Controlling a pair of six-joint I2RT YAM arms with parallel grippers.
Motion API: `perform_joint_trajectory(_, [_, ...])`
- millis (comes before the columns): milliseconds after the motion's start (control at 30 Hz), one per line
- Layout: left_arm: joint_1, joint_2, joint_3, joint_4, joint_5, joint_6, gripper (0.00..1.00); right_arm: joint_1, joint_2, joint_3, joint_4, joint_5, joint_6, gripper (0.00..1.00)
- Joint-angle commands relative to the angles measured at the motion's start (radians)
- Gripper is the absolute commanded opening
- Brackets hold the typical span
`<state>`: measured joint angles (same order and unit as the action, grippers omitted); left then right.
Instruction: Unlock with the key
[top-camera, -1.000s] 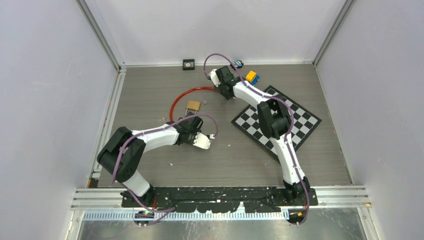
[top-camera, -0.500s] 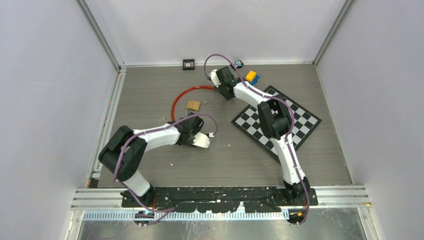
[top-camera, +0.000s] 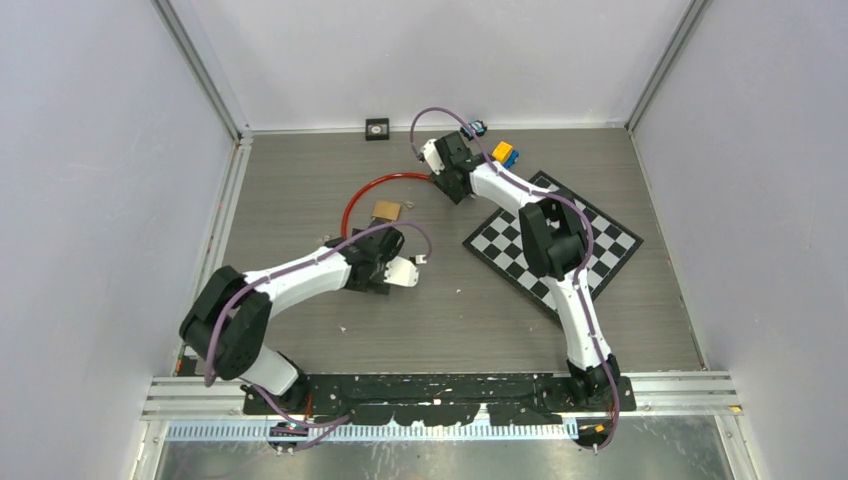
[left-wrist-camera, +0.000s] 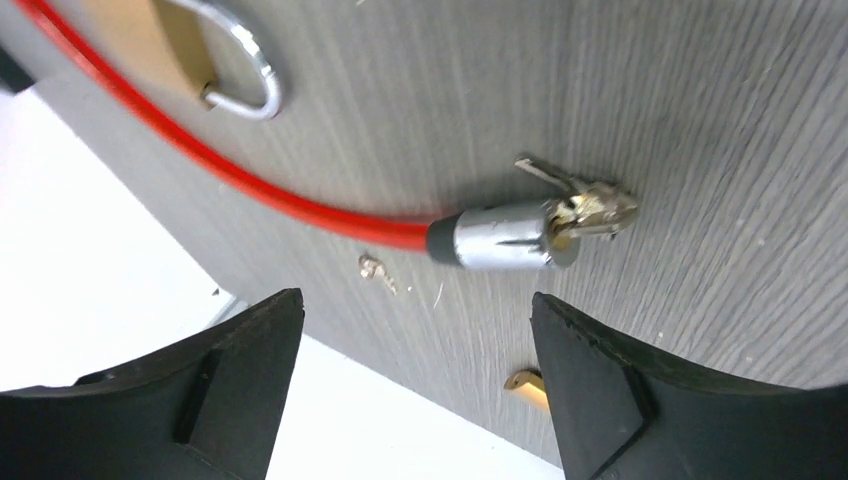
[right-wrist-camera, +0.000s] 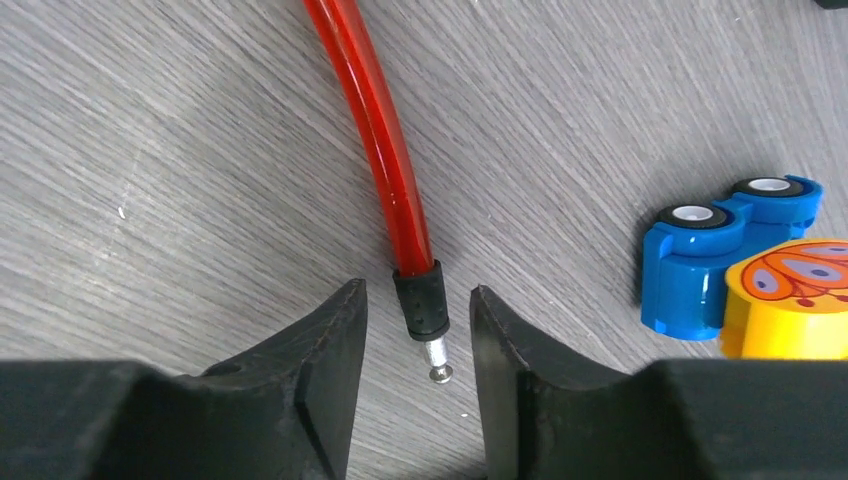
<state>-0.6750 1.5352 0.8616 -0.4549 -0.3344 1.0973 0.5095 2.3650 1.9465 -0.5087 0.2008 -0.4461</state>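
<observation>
**Cable lock lying parted between the two grippers: hazards, then materials.**

The lock appears to be undone, since its two ends lie well apart, one at each gripper.

- **Red cable** (right-wrist-camera: 375, 130): a glossy, springy plastic-sheathed loop. An arm lifting off askew could hook it and drag everything across the smooth grey wood-grain table (top-camera: 300, 180).
- **Brass padlock** (left-wrist-camera: 150, 45): a flat-sided block with a rounded steel shackle (left-wrist-camera: 250, 75), lying beyond the left jaws and towards their left. A tug on the cable could shove it.
- **Silver barrel** (left-wrist-camera: 495, 238): a polished metal cylinder capping the cable. It lies ahead of the left gripper (left-wrist-camera: 415, 305), nearer its right finger, and would roll if brushed. These jaws are spread wide and hold nothing.
- **Black ferrule** (right-wrist-camera: 420, 298): a short matte sleeve sitting squarely between the fingers of the right gripper (right-wrist-camera: 418, 300). These jaws are parted only a little, with a thin gap on either side, and grip nothing. Any sideways drift would knock the ferrule.
- **Key** (left-wrist-camera: 590, 208): thin bright metal at the barrel's far end. Whether it is fully seated cannot be told, and a jolt to the barrel might tip it out.
- **Pin** (right-wrist-camera: 437, 368): a slim bare stud at the ferrule's tip, just inside the right jaws — easily bent if they were to close on it.
</observation>
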Motion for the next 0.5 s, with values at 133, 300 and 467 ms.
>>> perform_joint_trajectory(133, [0.018,-0.231,-0.002,-0.058,0.01,-0.085,0.98,-0.001,-0.144,-0.008,-0.019,-0.042,0.015,0.61])
perform_joint_trajectory(300, [0.122,-0.389,0.016,-0.079,0.166,-0.197,1.0,-0.014,-0.248,-0.042,-0.031,-0.093,0.073,0.74])
perform_joint_trajectory(467, [0.272,-0.456,0.074,-0.049,0.306,-0.427,1.0,-0.038,-0.385,-0.111,-0.047,-0.175,0.183,0.81])
